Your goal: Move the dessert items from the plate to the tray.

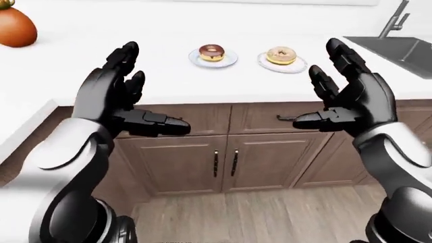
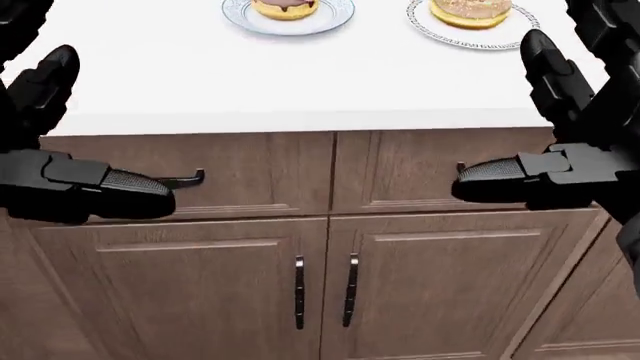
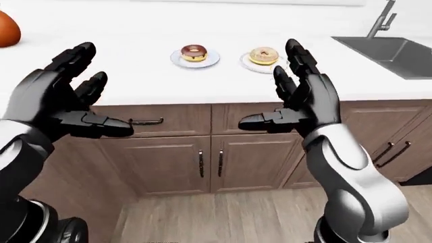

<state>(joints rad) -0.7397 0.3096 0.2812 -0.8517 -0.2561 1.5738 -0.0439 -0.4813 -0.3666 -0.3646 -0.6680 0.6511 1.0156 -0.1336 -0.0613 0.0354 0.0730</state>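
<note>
White countertop [image 1: 162, 76] runs across the upper part of both eye views, over brown wood-grain cabinet doors [image 2: 180, 292] with dark bar handles. Wood-plank floor [image 1: 257, 212] shows below.

Two desserts on the counter, side by side, apart from each other. Chocolate-glazed ring doughnut [image 1: 211, 51] sits on a pale blue-grey round plate [image 1: 228, 61]. To its right in the left-eye view, a light-glazed ring doughnut [image 1: 281, 54] sits on a white round plate with a patterned rim [image 1: 299, 68]. Cannot tell which of these counts as the tray.

Left black three-finger hand [image 1: 125, 96]: raised below the counter edge, fingers spread apart, thumb pointing toward view centre, holding nothing. Right black three-finger hand [image 1: 348, 96]: same pose mirrored, fingers apart, thumb inward, empty. Both hands hang short of the counter, well apart from the plates; in the head view the right hand's fingers overlap the edge of the patterned plate only by line of sight.

Orange rounded object [image 1: 14, 26] at far upper left on the counter, partly cut off. Steel sink basin [image 3: 398, 53] with a grey faucet [image 3: 379, 20] set in the counter at upper right.
</note>
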